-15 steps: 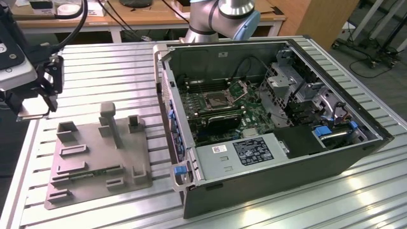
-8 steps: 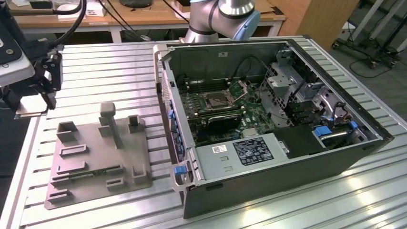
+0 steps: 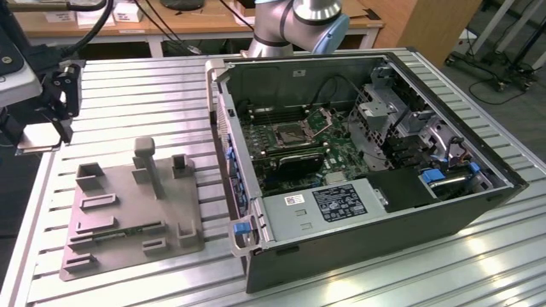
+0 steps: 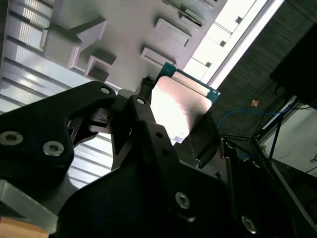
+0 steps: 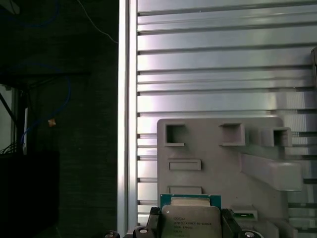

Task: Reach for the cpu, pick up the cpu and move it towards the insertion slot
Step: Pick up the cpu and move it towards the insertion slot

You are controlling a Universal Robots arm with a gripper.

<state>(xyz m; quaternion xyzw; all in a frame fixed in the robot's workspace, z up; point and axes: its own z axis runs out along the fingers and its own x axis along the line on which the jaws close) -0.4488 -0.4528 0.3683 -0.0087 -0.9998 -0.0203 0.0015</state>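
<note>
The cpu (image 5: 190,221), a flat square chip with a silvery top and a green rim, sits clamped between my gripper's two black fingers (image 5: 154,220). In the second wrist view the cpu (image 4: 179,106) is held in the air above the grey plastic fixture (image 4: 124,29). In the exterior view my gripper (image 3: 47,128) hangs at the far left edge of the table, shut on the pale cpu (image 3: 36,137). The insertion slot (image 3: 290,134), a dark square socket with a silver frame, lies on the green board inside the open computer case, far to the exterior view's right of the gripper.
The grey fixture (image 3: 128,204) with upright posts and a green memory stick (image 3: 128,231) lies on the slatted metal table (image 3: 153,83). The open computer case (image 3: 367,160) stands to the exterior view's right, with the arm's base (image 3: 298,25) behind it. The table's edge (image 5: 123,124) borders dark floor.
</note>
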